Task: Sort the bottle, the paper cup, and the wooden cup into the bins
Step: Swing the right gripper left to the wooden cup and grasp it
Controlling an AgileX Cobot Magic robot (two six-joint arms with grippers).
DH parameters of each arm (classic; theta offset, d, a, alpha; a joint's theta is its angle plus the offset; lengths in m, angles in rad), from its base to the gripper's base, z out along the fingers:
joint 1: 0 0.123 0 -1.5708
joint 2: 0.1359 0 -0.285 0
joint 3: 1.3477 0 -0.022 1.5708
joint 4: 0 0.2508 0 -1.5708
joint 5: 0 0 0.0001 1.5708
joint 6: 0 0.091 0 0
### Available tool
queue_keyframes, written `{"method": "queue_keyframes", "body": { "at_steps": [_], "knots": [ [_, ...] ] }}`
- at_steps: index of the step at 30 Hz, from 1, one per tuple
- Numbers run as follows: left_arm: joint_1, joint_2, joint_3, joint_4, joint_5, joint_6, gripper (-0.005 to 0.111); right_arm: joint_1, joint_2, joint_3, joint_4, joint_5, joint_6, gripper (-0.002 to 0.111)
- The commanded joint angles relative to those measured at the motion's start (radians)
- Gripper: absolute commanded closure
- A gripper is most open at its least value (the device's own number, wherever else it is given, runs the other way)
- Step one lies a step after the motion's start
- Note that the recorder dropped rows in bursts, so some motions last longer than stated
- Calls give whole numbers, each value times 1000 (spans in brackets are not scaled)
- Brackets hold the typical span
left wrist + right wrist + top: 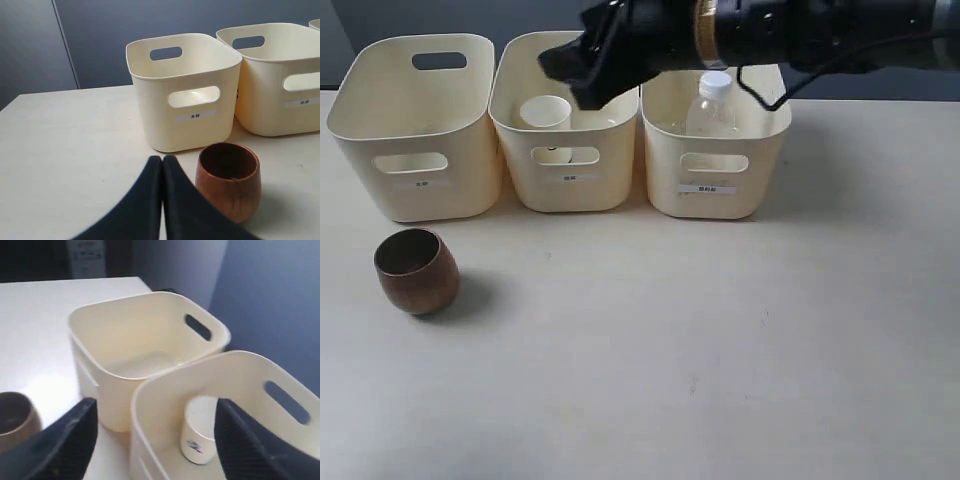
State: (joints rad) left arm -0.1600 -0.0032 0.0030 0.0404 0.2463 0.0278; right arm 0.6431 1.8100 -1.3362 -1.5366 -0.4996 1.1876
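Observation:
The dark brown wooden cup [416,270] stands upright on the table in front of the left bin [415,130]. In the left wrist view it [229,180] sits just beside my left gripper [162,160], which is shut and holds nothing. The white paper cup [546,112] stands inside the middle bin [565,170]. My right gripper [578,72] hangs open above that bin, with the paper cup [199,440] below its spread fingers [75,435] and apart from them. The clear bottle [712,105] with its white cap stands in the right bin [715,185].
The three cream bins stand side by side along the back of the pale table [670,360]. My right arm [780,30] stretches across from the right above the right bin. The left bin [145,335] holds nothing.

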Motion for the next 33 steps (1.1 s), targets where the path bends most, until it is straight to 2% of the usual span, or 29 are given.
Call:
{"method": "queue_keyframes", "body": {
  "at_steps": [1, 8, 14, 19, 33],
  "knots": [
    [-3, 3, -3, 1, -8, -2, 107, 111, -2, -18, -76, -7, -4, 44],
    [-3, 3, -3, 1, -8, -2, 107, 224, 88, -128, -168, -11, 18, 44],
    [-3, 3, -3, 1, -8, -2, 107, 246, 237, -254, -208, -89, 133, 44],
    [-3, 3, -3, 1, -8, -2, 107, 266, 350, -326, -208, -142, 137, 44],
    [-3, 3, -3, 1, -8, -2, 107, 342, 477, -356, -208, -190, 137, 45]
  ]
}}
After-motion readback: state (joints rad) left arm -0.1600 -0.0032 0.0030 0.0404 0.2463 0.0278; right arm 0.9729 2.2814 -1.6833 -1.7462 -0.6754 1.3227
